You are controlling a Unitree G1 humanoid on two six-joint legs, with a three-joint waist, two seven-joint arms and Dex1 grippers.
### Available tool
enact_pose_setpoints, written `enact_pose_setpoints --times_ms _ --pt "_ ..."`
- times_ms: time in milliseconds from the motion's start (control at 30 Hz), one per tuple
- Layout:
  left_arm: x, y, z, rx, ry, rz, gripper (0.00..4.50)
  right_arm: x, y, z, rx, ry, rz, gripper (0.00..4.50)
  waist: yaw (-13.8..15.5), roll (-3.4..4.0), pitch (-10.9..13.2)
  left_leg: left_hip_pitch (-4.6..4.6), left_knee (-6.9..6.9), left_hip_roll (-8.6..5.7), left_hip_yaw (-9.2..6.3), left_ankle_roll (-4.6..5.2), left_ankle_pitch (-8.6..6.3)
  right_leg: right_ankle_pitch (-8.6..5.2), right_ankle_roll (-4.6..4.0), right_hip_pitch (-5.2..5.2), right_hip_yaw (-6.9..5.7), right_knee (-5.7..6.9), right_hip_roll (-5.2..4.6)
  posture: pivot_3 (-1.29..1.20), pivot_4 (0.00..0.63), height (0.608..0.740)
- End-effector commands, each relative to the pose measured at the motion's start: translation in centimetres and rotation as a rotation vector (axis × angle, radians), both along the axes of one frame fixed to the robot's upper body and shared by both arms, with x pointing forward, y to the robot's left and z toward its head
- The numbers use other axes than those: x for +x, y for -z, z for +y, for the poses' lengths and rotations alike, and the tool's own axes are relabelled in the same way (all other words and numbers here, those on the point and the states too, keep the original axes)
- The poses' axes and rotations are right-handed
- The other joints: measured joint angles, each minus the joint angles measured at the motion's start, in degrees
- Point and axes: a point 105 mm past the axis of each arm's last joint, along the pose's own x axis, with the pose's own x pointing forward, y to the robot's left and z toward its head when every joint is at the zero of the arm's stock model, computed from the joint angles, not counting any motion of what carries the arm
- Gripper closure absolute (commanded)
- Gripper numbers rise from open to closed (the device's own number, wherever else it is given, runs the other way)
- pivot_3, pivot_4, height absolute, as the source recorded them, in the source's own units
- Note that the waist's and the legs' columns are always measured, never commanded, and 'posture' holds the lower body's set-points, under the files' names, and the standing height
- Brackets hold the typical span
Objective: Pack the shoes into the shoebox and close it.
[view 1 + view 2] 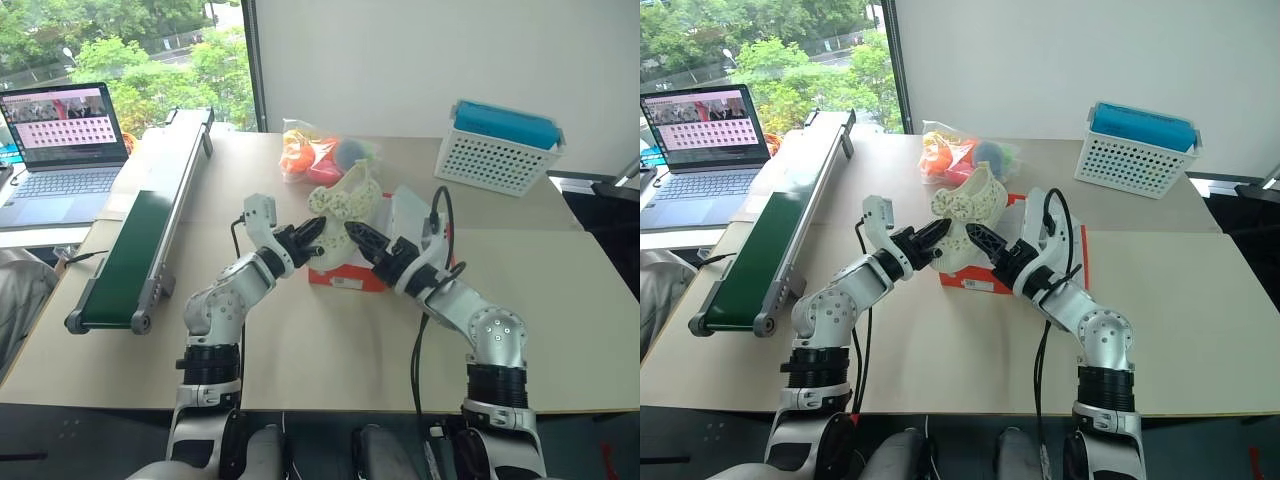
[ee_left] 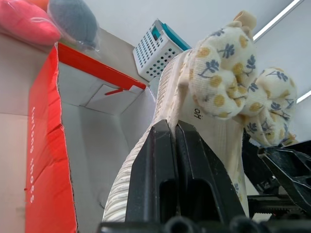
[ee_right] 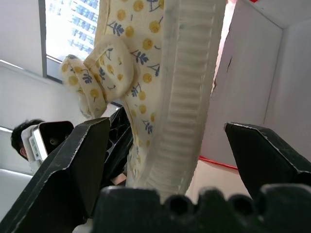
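Holding a cream shoe (image 1: 345,200) above the open red shoebox (image 1: 345,272), the left gripper (image 1: 308,238) is clamped tight on the shoe's edge, near the ribbed sole. The shoe stands tilted, bow uppermost, directly over the box's pale inside. Just beside it, the right gripper (image 1: 358,240) has its fingers spread wide, one on either side of the sole, touching nothing that can be made out.

The step in hand looks like a handover: passing this shoe from the left gripper to the right. The next move probably calls for the right gripper to close on the shoe and the left one to let go and pull back.

Much is hidden. The arms and shoe cover most of the box, but no second shoe can be seen inside. The lid (image 1: 1080,255) is partly behind the right arm. Beyond the grippers sit a bag (image 1: 322,155) of colourful items and a white basket (image 1: 497,150) on the bench (image 1: 560,310).
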Motion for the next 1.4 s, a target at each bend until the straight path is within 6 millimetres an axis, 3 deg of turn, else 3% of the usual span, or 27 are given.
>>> enact_pose_setpoints --times_ms 33,67,167,433,500,800,1000,1100,1200,1400 --pt "-0.8 -2.2 -1.0 -0.027 0.049 -0.083 4.50 0.3 -1.4 0.0 0.047 0.000 -0.042 0.04 0.01 0.00 0.00 0.00 0.00 0.00 0.00 0.00 0.00 0.00 0.00 0.00 0.00 0.00 0.00 0.00 0.150 0.705" --pt "-0.8 -2.2 -1.0 -0.026 0.047 -0.082 4.50 0.3 -1.4 0.0 0.052 0.003 -0.041 0.04 0.01 0.00 0.00 0.02 0.00 0.00 0.00 0.00 0.00 0.00 0.00 0.01 0.00 0.00 0.00 0.00 0.150 0.705" --pt "-0.8 -2.1 -0.8 -0.024 0.042 -0.081 4.50 0.4 -1.4 -0.2 0.064 0.019 -0.034 0.74 0.02 0.00 0.00 0.00 0.00 0.00 0.00 0.00 0.00 0.00 0.00 0.01 0.00 0.00 0.00 0.00 0.150 0.705" --pt "-0.5 -1.6 -0.4 0.008 0.021 -0.082 4.50 0.9 -1.6 -1.8 0.036 0.083 -0.037 3.43 0.04 0.00 0.00 0.00 0.00 0.00 0.00 0.00 0.00 0.00 0.00 0.01 0.00 0.00 0.00 0.00 0.150 0.705" --pt "-0.6 -1.6 -0.4 0.010 0.023 -0.083 4.50 0.9 -1.7 -2.1 0.030 0.095 -0.040 3.76 0.02 0.00 0.00 0.00 0.00 0.00 0.00 0.00 0.00 0.00 0.00 0.01 0.00 0.00 0.00 0.00 0.150 0.705" --pt "-0.9 -1.0 -1.0 0.166 0.014 -0.163 4.50 1.0 -3.1 -2.0 -0.016 0.142 -0.063 3.76 0.03 0.01 0.00 0.01 -0.01 0.00 0.00 0.00 0.00 0.00 0.00 0.00 0.01 0.01 0.01 0.00 0.150 0.705" --pt "-1.4 -1.3 -1.2 0.284 0.024 -0.277 2.58 1.9 -4.8 -3.6 -0.081 0.274 -0.080 3.78 0.10 0.02 0.01 0.00 0.00 0.00 0.01 0.00 0.00 0.00 0.00 -0.01 0.01 0.01 0.00 0.00 0.150 0.705" --pt "-1.5 -1.6 -0.9 0.285 0.031 -0.301 2.58 2.4 -5.5 -4.6 -0.090 0.313 -0.075 3.78 0.06 0.02 0.01 -0.01 -0.01 0.00 0.02 0.00 0.00 0.00 0.00 -0.02 0.02 0.01 0.00 0.00 0.150 0.705" --pt "-2.2 -2.2 0.2 0.360 0.080 -0.387 2.58 2.8 -5.1 -4.9 -0.256 0.271 -0.023 3.78 -0.01 0.08 0.05 -0.03 -0.02 0.00 0.03 0.00 0.00 0.00 0.00 -0.05 0.03 0.02 0.00 0.00 0.150 0.705" --pt "-4.0 -2.5 2.4 0.541 0.317 -0.523 2.58 4.3 -2.1 -5.9 -0.506 0.140 0.194 3.78 -0.26 0.13 0.08 0.03 -0.05 0.11 0.15 0.00 0.00 0.00 -0.07 -0.08 0.08 -0.01 0.10 0.00 0.150 0.705"
